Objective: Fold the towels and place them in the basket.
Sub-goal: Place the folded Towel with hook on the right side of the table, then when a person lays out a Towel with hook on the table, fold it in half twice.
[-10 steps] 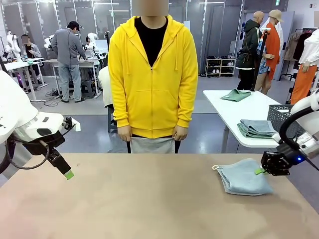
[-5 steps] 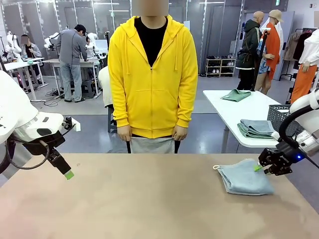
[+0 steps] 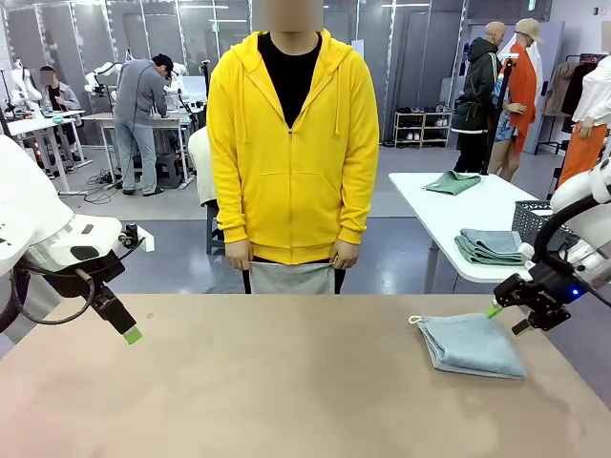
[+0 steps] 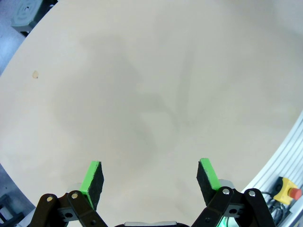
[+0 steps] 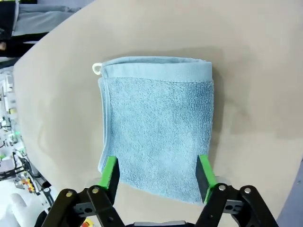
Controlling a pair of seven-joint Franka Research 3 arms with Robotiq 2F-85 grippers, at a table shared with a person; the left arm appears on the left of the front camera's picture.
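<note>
The folded light blue towel [image 3: 471, 345] lay flat on the tabletop [image 3: 239, 382] around four o'clock. The right end effector [image 3: 507, 319] hung by its two o'clock corner, wide and empty; the left end effector [image 4: 150, 177], also wide, sat at nine o'clock.

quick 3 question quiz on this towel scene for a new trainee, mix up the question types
1. True or false: the right gripper is clamped on the light blue towel.
2. The towel's white loop sits at: A) a corner B) the middle C) underneath, hidden.
3. What lies under the left gripper?
Key: 1 false, its jaws stand open; 2 A; 3 bare table.
</note>
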